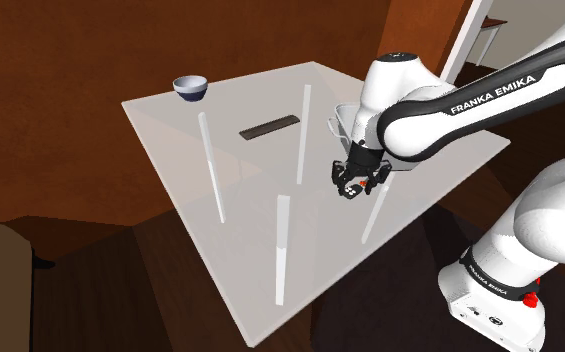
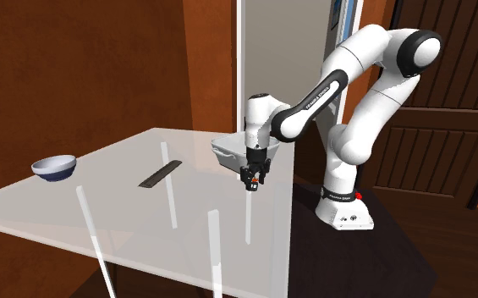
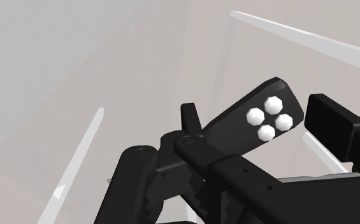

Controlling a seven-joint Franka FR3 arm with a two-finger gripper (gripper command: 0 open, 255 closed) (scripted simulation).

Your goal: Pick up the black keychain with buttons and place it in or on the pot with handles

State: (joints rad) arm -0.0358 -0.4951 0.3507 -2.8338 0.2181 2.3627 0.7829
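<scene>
Your gripper (image 1: 355, 188) hangs just above the glass table (image 1: 170, 130). Its fingers are closed on the black keychain (image 3: 248, 124), and you can see the four white buttons in the wrist view. In the shoulder view, the pale pot with handles (image 1: 340, 117) sits at twelve o'clock from the gripper, just beside it. The arm's white wrist covers part of the pot. At ten o'clock a dark flat bar (image 1: 270, 126) lies well apart on the glass. Farther along that line, a dark bowl with a pale inside (image 1: 190, 87) stands near the table's far corner. White table legs (image 1: 282, 245) show through the top.
</scene>
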